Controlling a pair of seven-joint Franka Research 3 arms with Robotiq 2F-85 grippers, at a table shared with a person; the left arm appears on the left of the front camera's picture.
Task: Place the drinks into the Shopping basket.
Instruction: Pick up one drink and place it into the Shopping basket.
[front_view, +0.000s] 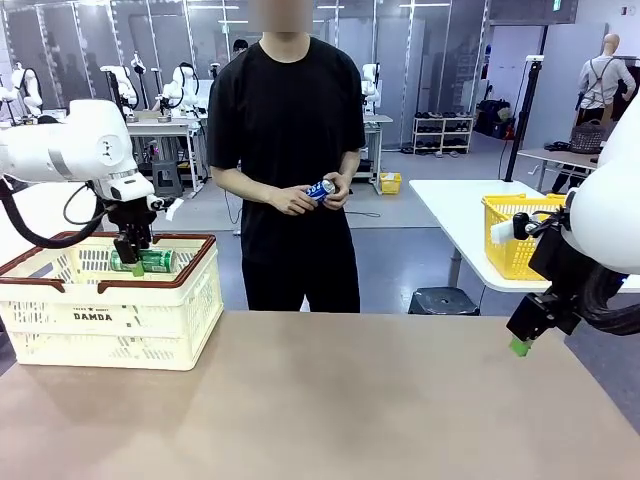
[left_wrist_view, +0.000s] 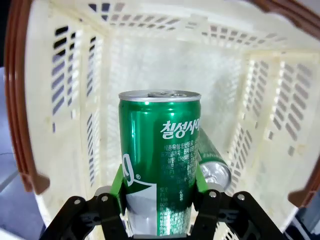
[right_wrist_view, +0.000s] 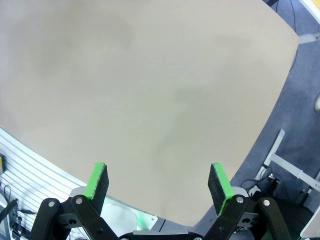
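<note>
Spanning the foreground, the tan table (front_view: 330, 400) carries the Shopping basket (front_view: 110, 320) at its left end, cream lattice walls under a reddish-brown rim, with "DAMDA" printed on the near side. A person (front_view: 290, 130) in black stands at the far edge behind the middle of the table. A yellow basket (front_view: 512, 240) sits on a separate white table at the right.

The left gripper (front_view: 133, 262) hangs over the Shopping basket's opening, at rim level. Its jaws are partly closed, with the green pads pressed on opposite sides of a green can (front_view: 155, 260). In the front view this can lies sideways. In the left wrist view the same green can (left_wrist_view: 160, 145) points silver top first into the basket, and a second green can (left_wrist_view: 212, 162) lies lower inside, just beside it.

The right gripper (front_view: 520, 345) hovers at the table's right edge. Its jaws are spread wide with nothing between them, and its pads (right_wrist_view: 97, 180) frame bare tabletop.

The blue can (front_view: 320, 189) is in the person's hands (front_view: 300, 198) at waist height, well apart from both grippers and from the Shopping basket.
</note>
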